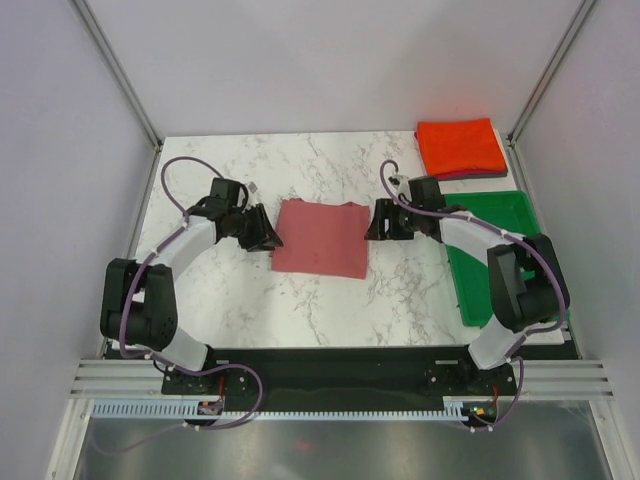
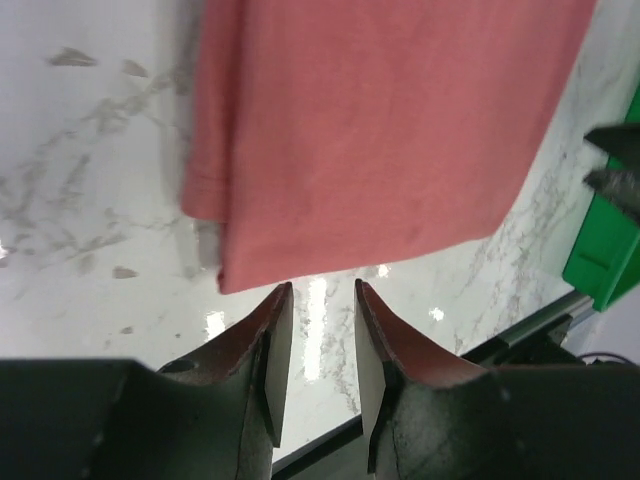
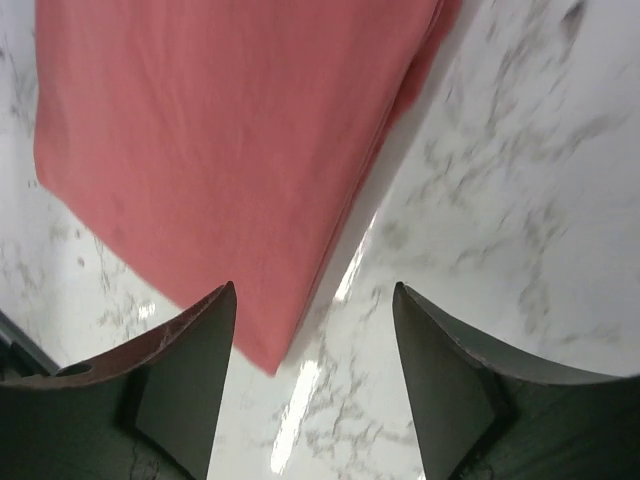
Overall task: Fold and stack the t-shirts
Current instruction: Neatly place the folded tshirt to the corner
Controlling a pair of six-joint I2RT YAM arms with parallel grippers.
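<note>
Rose tee (image 1: 320, 238) lies folded flat mid-desk (image 1: 250, 300). Left hand (image 1: 268, 236) sits at its left edge, released with a narrow gap and empty; right hand (image 1: 378, 222) at the right edge, spread wide, empty. Orange tee (image 1: 458, 146) is folded at the far-right corner.

The rose-red t-shirt (image 1: 320, 238) is soft matt cloth, a fine knit with faint creases. The orange-red t-shirt (image 1: 459, 146) looks like the same matt cloth. The tabletop (image 1: 400, 290) is white with grey marble veining, smooth and glossy, throwing back bright glints. The green tray (image 1: 500, 205) is smooth plastic with a slight sheen. The left hand (image 2: 322, 286) and right hand (image 3: 314, 290) have dull black plastic fingers, smooth on their inner faces
</note>
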